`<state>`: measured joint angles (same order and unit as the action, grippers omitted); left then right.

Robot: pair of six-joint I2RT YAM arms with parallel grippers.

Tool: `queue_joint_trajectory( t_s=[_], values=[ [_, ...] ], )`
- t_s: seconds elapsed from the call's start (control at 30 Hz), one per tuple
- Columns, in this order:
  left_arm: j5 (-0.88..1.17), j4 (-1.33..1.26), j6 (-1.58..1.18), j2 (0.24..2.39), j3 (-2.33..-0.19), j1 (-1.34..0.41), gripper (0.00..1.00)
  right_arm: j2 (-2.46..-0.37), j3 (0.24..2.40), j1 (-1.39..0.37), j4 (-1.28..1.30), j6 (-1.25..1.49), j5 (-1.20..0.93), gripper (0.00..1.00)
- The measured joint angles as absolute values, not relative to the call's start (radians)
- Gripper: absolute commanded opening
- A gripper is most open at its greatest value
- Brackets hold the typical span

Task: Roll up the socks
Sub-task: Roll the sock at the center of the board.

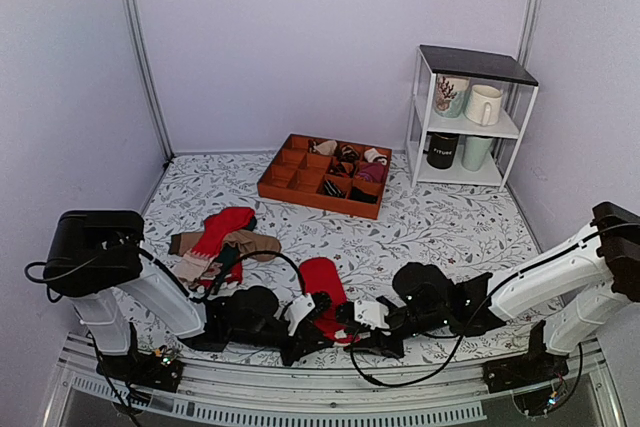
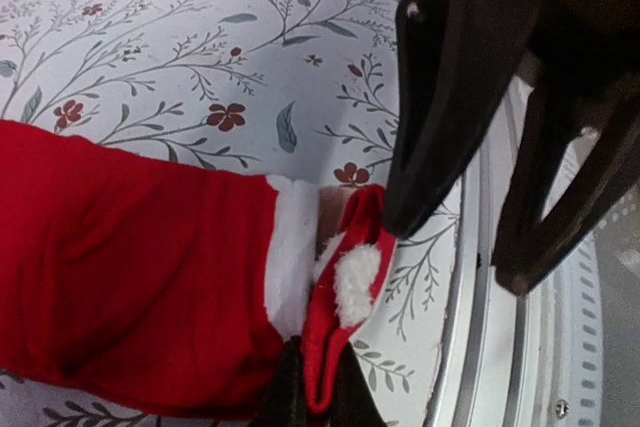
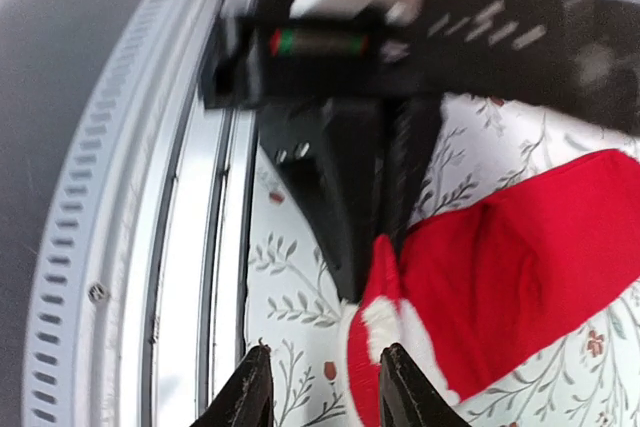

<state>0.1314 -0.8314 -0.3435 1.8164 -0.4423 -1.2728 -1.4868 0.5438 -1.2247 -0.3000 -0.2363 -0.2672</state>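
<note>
The bright red socks [image 1: 322,281] lie flat on the flowered table near its front edge, with the fuzzy white cuff toward me. In the left wrist view the red body [image 2: 130,267] fills the lower left. My left gripper [image 2: 312,392] is shut on a raised fold of the red cuff edge [image 2: 345,277]. In the top view it [image 1: 324,309] sits at the sock's near end. My right gripper [image 3: 322,367] is open just above the table, with the cuff [image 3: 378,325] by its right finger. It faces the left gripper [image 3: 365,187], and in the top view it [image 1: 348,320] nearly touches it.
A mixed heap of red, brown and beige socks [image 1: 220,243] lies to the left. An orange divided tray [image 1: 300,172] with rolled bundles stands at the back. A white shelf [image 1: 512,127] with mugs is at the back right. A metal rail [image 1: 300,392] runs along the front edge.
</note>
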Motion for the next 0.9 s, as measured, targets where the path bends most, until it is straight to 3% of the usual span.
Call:
queue_joint_trajectory(
  t_s=[0.33,0.57,0.7,0.8,0.9],
  values=[
    [0.171,-0.845,-0.371,1.818,-0.434,-1.257,0.0,-1.57,0.536,-1.263,-0.333,-0.318,-0.106,0.36],
    [0.176,-0.846,-0.371,1.819,-0.434,-1.255,0.0,-1.637,0.558,-1.263,-0.346,-0.328,-0.08,0.25],
    [0.178,-0.85,-0.371,1.819,-0.431,-1.255,0.0,-1.64,0.565,-1.263,-0.346,-0.31,-0.085,0.11],
    [0.179,-0.85,-0.371,1.819,-0.431,-1.255,0.0,-1.644,0.574,-1.26,-0.341,-0.287,-0.107,0.07],
    [0.176,-0.842,-0.371,1.806,-0.423,-1.255,0.3,-1.664,0.595,-1.235,-0.328,-0.245,-0.173,0.07]
  ],
)
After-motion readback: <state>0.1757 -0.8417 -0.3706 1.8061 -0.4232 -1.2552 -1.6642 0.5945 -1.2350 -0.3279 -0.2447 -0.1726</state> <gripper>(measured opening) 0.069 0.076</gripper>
